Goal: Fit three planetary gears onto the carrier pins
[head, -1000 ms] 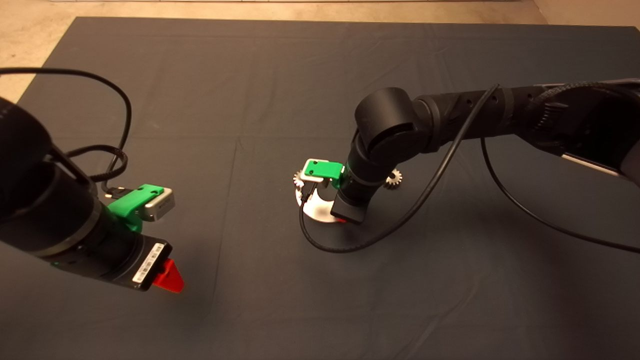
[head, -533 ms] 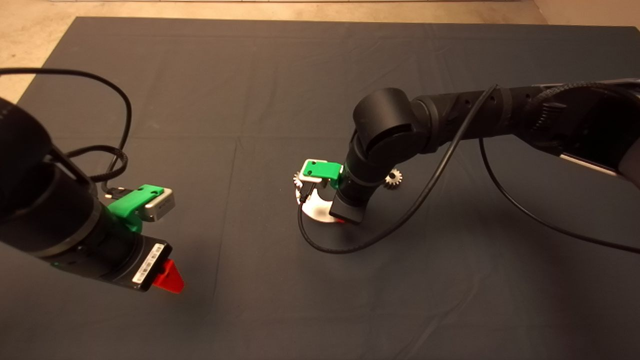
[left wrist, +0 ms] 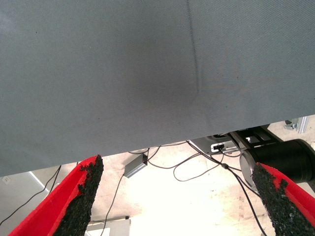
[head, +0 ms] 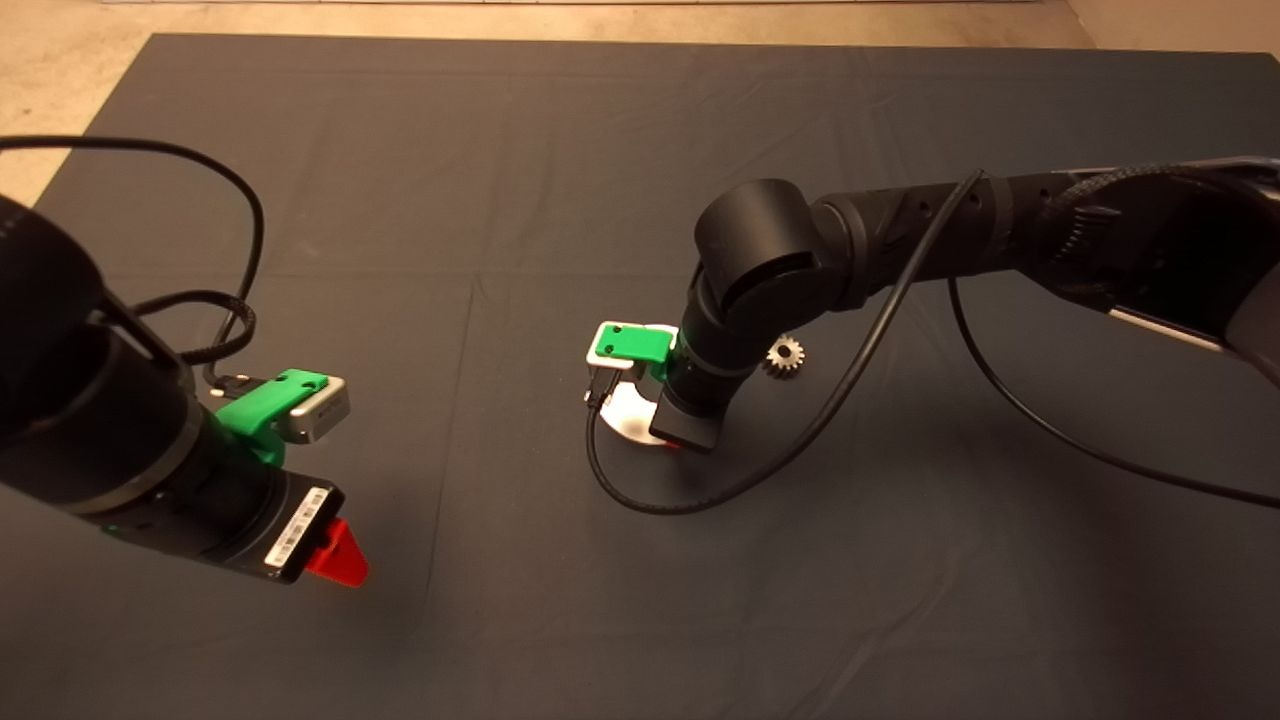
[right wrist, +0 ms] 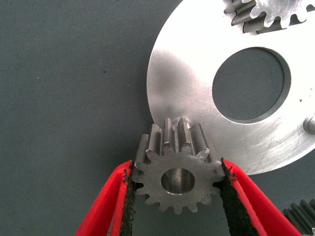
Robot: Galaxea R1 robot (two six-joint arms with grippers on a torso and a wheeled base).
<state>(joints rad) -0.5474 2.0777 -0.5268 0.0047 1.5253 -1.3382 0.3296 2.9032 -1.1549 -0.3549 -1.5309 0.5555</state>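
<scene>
My right gripper (right wrist: 177, 171) is shut on a planetary gear (right wrist: 176, 181), its bore facing the wrist camera. The gear hangs at the rim of the shiny carrier disc (right wrist: 192, 83), and a carrier pin (right wrist: 183, 120) peeks out just behind it. A second gear (right wrist: 263, 12) sits on the disc beyond the centre hole. Another bare pin (right wrist: 310, 124) stands at the disc's side. A third gear's teeth (right wrist: 302, 211) show on the mat beside the disc. In the head view the right arm covers most of the disc (head: 628, 415), and a loose gear (head: 785, 356) lies to its right. My left gripper (head: 335, 555) waits open at the lower left.
A black cable (head: 650, 500) loops from the right wrist onto the mat in front of the disc. The left wrist view shows the mat's edge (left wrist: 147, 147) with floor, cables and equipment beyond it.
The right arm has shifted slightly left with the gear. Its wrist camera now hides the gear at the disc's left, and the loose gear is fully exposed.
</scene>
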